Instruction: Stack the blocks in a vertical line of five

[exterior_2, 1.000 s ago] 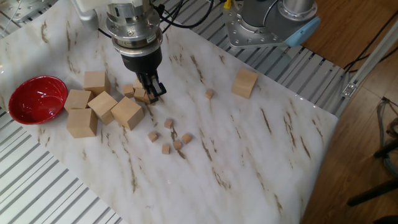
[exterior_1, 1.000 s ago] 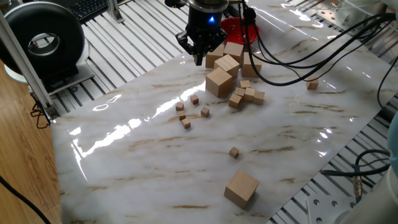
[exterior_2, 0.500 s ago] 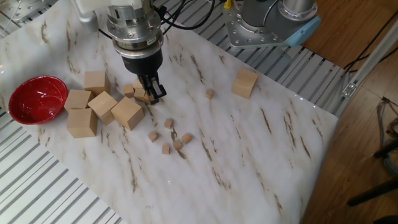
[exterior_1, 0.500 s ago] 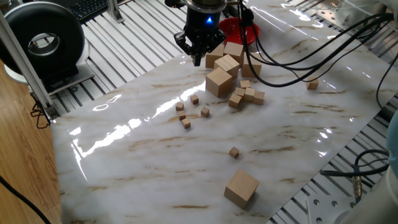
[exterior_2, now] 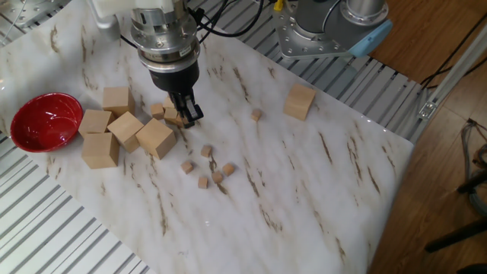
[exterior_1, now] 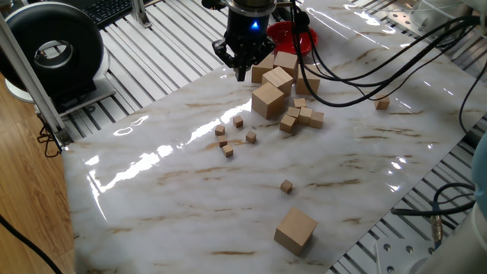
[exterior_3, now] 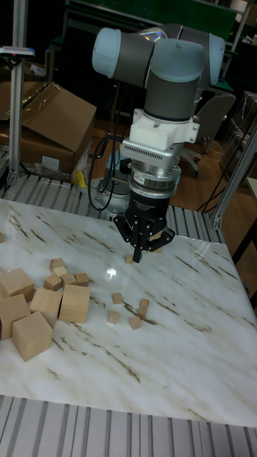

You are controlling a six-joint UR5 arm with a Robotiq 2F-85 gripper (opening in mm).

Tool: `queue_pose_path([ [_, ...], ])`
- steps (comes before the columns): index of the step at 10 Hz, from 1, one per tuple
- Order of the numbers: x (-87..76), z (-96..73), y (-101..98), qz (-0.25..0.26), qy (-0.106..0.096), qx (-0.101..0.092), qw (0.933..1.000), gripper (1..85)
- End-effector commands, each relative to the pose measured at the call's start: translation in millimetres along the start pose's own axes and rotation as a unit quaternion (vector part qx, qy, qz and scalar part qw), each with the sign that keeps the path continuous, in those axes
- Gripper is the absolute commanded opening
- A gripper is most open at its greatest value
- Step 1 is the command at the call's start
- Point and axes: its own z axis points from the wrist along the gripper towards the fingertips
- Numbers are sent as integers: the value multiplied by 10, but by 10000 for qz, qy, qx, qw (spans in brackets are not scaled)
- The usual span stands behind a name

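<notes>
Several tiny light-wood blocks (exterior_1: pixel 238 122) lie loose in a small cluster (exterior_2: pixel 206 151) mid-table, none stacked; the tall fixed view shows the cluster (exterior_3: pixel 117 298) too. One more tiny block (exterior_1: pixel 286 186) lies alone nearer the front, and another (exterior_1: pixel 383 103) far right. My gripper (exterior_1: pixel 243 72) points straight down beyond the cluster, beside the bigger cubes. Its fingers (exterior_2: pixel 190 114) are shut to a narrow tip with nothing visible between them. In the tall fixed view the gripper (exterior_3: pixel 137 255) hangs well above the marble.
Large wooden cubes (exterior_1: pixel 268 100) and medium cubes (exterior_1: pixel 304 114) crowd the area right of the gripper. A red bowl (exterior_2: pixel 44 122) sits behind them. A lone large cube (exterior_1: pixel 295 230) rests near the front edge. Cables hang over the right side.
</notes>
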Motion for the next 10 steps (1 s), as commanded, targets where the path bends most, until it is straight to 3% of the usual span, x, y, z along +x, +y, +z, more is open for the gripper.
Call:
queue_pose_path([
  [1, 4, -17, 19, 7, 21, -5, 10000, 10],
  [10, -29, -2, 39, 6, -13, -4, 10000, 10],
])
